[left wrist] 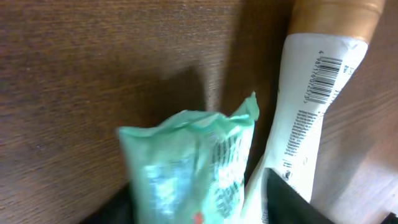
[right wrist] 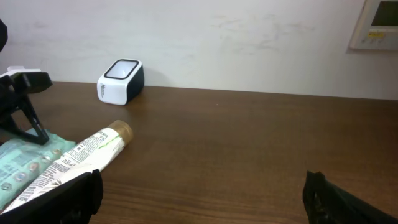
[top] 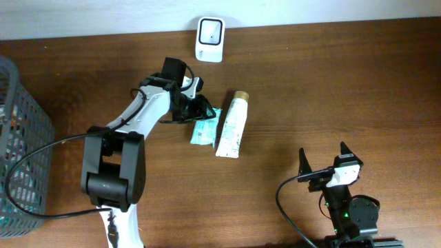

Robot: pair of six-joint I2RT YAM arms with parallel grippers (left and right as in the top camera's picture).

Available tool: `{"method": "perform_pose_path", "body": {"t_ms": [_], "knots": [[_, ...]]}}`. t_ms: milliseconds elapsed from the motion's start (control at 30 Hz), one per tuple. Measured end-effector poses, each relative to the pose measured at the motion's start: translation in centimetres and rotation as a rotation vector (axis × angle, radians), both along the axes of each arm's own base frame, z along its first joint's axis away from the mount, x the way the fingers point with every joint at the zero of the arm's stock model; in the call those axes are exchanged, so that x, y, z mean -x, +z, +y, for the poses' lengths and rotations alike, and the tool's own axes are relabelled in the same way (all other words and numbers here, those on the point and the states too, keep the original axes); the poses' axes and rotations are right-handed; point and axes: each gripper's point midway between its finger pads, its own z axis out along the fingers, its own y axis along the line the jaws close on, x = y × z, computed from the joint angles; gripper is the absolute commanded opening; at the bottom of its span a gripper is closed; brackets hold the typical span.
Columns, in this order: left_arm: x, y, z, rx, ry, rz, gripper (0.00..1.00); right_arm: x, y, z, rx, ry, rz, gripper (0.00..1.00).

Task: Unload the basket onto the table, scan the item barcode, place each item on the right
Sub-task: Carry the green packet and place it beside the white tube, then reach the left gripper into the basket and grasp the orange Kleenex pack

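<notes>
The teal packet [top: 204, 129], lying on the table [top: 331, 83] just beside the white tube [top: 231, 125], was judged light, soft and slippery (best pinched at a sealed edge), while it could not be told whether the left gripper [top: 201, 110] pinched it, and the right gripper [top: 323, 160] was spread wide.

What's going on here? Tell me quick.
The left claw is at the green packet, which lies on the table beside the white tube; whether it grips the packet is unclear. The scanner sits at the far edge, with nothing held up to it. The right claw hangs open, away from everything.
</notes>
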Motion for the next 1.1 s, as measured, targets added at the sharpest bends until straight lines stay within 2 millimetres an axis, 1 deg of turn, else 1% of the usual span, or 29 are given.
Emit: {"method": "perform_pose_path", "body": {"t_ms": [33,133,200,233,267,333,367,433,500,533,567,600,633,667,700,733,767,800,867,900,967,1000,1100], "knots": [[0.0,0.0,0.1,-0.003,-0.001,-0.002,0.65,0.0,0.0,0.0,0.0,0.0,0.0,0.98],[-0.4,-0.2,1.1,-0.028,0.022,-0.005,0.78,0.0,0.0,0.0,-0.001,0.0,0.0,0.98],[-0.7,-0.3,2.1,-0.04,0.042,-0.001,0.86,0.0,0.0,0.0,0.0,0.0,0.0,0.98],[-0.9,-0.2,2.9,-0.049,0.06,0.005,0.88,0.0,0.0,0.0,0.0,0.0,0.0,0.98],[-1.6,0.1,4.2,-0.068,0.088,-0.001,0.9,0.0,0.0,0.0,0.0,0.0,0.0,0.98],[-2.4,1.0,5.8,-0.106,0.124,-0.015,0.93,0.0,0.0,0.0,0.0,0.0,0.0,0.98],[-2.8,2.0,6.9,-0.14,0.144,-0.03,0.99,0.0,0.0,0.0,0.0,0.0,0.0,0.98],[-4.2,5.8,9.0,-0.215,0.19,-0.119,0.99,0.0,0.0,0.0,-0.001,0.0,0.0,0.98],[-5.1,9.6,10.2,-0.258,0.214,-0.218,0.99,0.0,0.0,0.0,-0.001,0.0,0.0,0.98],[-5.5,12.1,10.7,-0.279,0.224,-0.286,0.99,0.0,0.0,0.0,0.0,0.0,0.0,0.98],[-5.8,14.2,11.2,-0.293,0.236,-0.34,0.99,0.0,0.0,0.0,0.0,0.0,0.0,0.98],[-6.0,18.6,12.3,-0.32,0.258,-0.455,0.99,0.0,0.0,0.0,0.0,0.0,0.0,0.98],[-6.0,21.1,13.2,-0.335,0.278,-0.516,0.99,0.0,0.0,0.0,0.0,0.0,0.0,0.98],[-6.0,23.1,14.1,-0.345,0.3,-0.562,1.0,0.0,0.0,0.0,0.0,0.0,0.0,0.98],[-6.0,25.3,15.6,-0.358,0.336,-0.609,1.0,0.0,0.0,0.0,0.0,0.0,0.0,0.98],[-5.9,26.7,16.8,-0.368,0.367,-0.639,0.98,0.0,0.0,0.0,0.0,0.0,0.0,0.98],[-5.7,29.0,19.5,-0.389,0.429,-0.683,0.98,0.0,0.0,0.0,0.0,0.0,0.0,0.98],[-5.5,30.5,21.7,-0.406,0.482,-0.712,0.98,0.0,0.0,0.0,0.0,0.0,0.0,0.99],[-4.4,33.1,26.3,-0.447,0.589,-0.756,0.94,0.0,0.0,0.0,0.0,0.0,0.0,0.98],[-3.6,34.1,28.8,-0.47,0.645,-0.769,0.93,0.0,0.0,0.0,0.0,0.0,0.0,0.98],[-1.2,35.8,34.2,-0.53,0.771,-0.777,0.89,0.0,0.0,0.0,0.0,0.0,0.0,0.98],[0.0,36.0,36.4,-0.554,0.823,-0.765,0.86,0.0,0.0,0.0,0.0,0.0,0.0,0.98],[3.6,35.2,41.9,-0.601,0.973,-0.683,0.84,0.0,0.0,0.0,0.0,0.0,0.0,0.98]]}}
